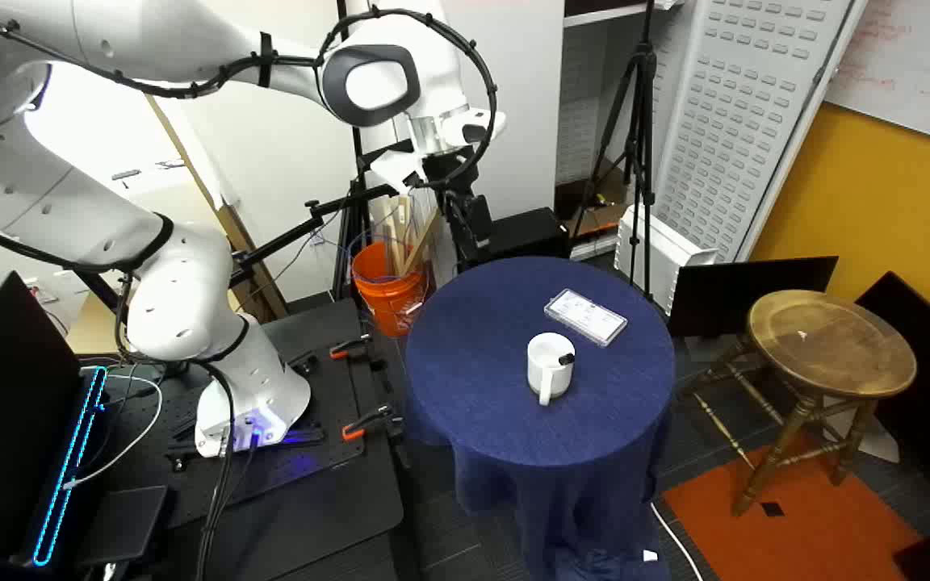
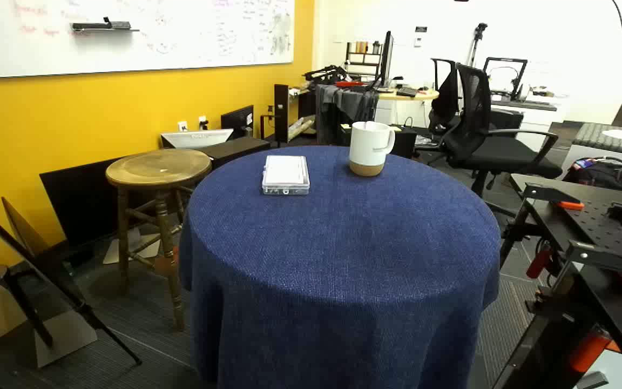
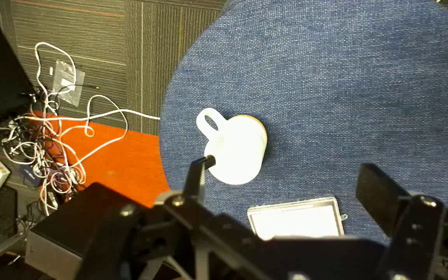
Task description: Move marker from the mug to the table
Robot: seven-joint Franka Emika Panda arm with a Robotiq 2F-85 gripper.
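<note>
The white mug [image 1: 546, 375] with a tan base stands upright on the round table draped in navy cloth [image 1: 465, 363]. It also shows in an exterior view [image 2: 369, 148] and the wrist view [image 3: 241, 151]. The marker's dark end [image 1: 567, 359] sticks out over the mug's rim; the rest is hidden inside. In the wrist view the marker's end [image 3: 210, 161] appears right beside the left fingertip, which partly overlaps it. My gripper [image 3: 282, 169] is wide open with nothing between its fingers. In an exterior view the gripper [image 1: 469, 222] hangs above the table's far edge, apart from the mug.
A flat clear case with a white face [image 1: 586, 316] lies on the table near the mug; it also shows in the wrist view [image 3: 298, 219]. A wooden stool [image 1: 828, 347] stands beside the table. An orange bucket [image 1: 388, 286] and a black tripod [image 1: 638, 145] stand behind.
</note>
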